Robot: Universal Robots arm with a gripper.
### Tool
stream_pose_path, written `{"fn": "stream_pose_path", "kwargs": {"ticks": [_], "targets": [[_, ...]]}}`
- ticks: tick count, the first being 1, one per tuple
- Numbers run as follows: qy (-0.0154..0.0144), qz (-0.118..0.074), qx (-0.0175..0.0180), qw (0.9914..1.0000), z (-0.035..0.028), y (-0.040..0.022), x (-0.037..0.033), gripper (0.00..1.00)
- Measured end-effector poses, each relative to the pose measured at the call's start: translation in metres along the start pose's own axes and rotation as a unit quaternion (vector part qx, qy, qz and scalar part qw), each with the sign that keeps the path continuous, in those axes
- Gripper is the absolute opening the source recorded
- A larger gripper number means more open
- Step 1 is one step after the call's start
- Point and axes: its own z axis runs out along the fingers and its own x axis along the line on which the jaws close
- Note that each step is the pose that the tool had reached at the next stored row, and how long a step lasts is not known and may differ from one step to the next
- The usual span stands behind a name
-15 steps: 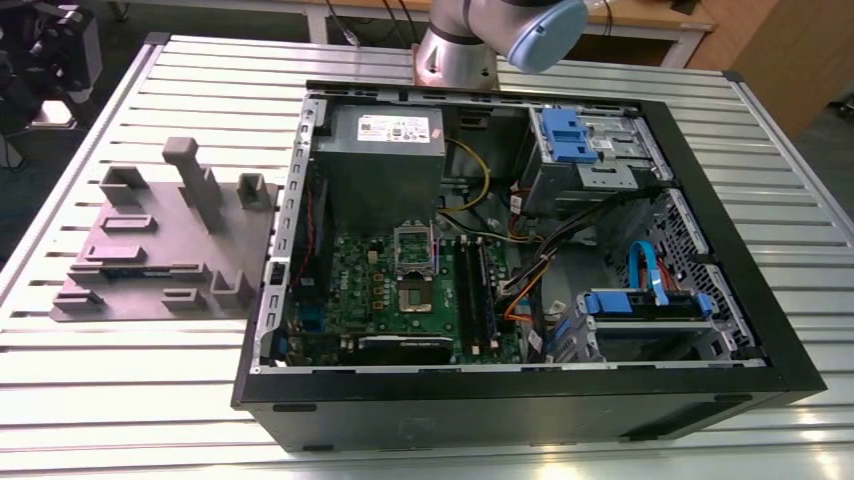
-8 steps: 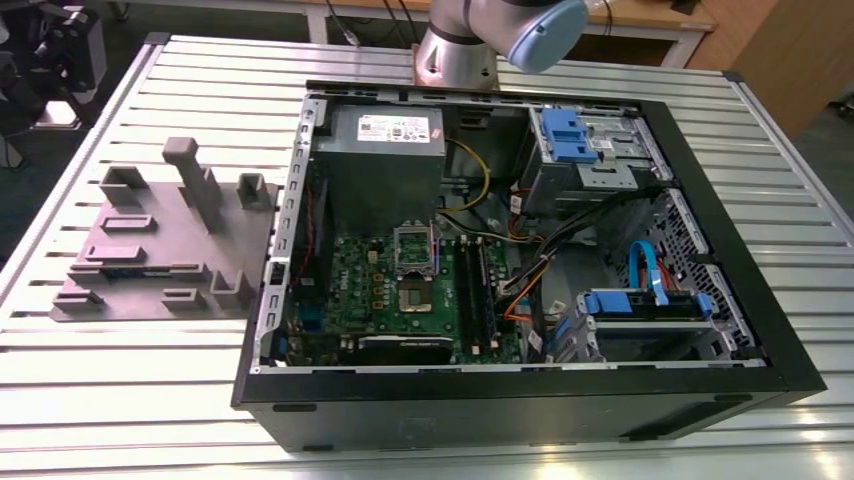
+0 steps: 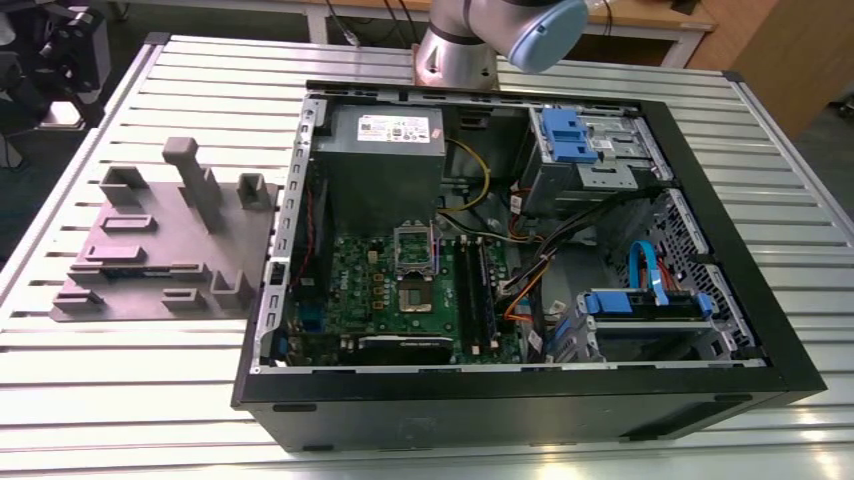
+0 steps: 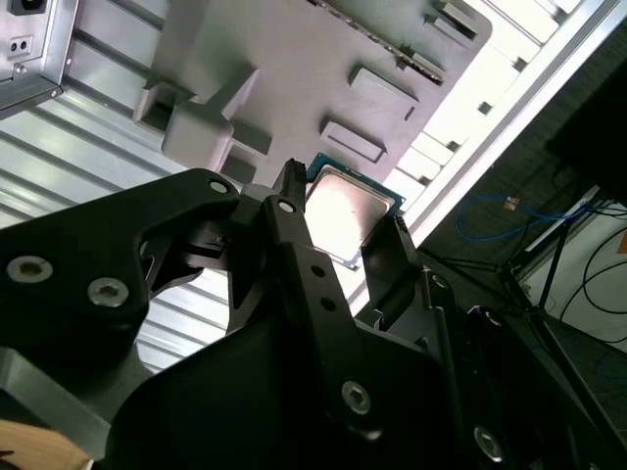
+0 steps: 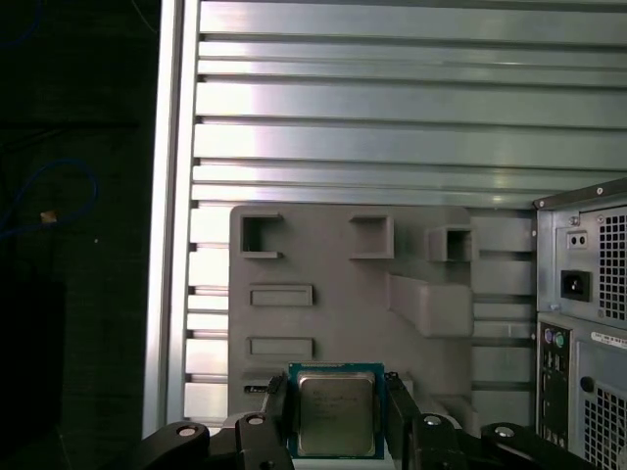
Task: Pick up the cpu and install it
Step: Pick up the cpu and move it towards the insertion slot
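Across the slatted aluminium table [image 3: 134,400] sits an open computer case [image 3: 534,410], its motherboard [image 3: 360,275] facing up. Beside it, toward the table's edge at the exterior view's left, lies a grey moulded fixture [image 3: 147,250]. Above that fixture, in the first wrist view, the end effector [image 5: 335,384] is clamped on the cpu [image 5: 336,416] — one black finger against each side, silver top showing.

Open computer case [image 3: 534,400] beside grey fixture plate [image 3: 147,250]
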Motion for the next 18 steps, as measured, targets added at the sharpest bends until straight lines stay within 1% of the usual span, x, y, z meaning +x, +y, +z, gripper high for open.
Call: {"fn": "stream_pose_path", "kwargs": {"ticks": [18], "targets": [[0.0000,0.000,0.0000,1.00000,0.0005,-0.0001,-0.0055,0.47]]}}
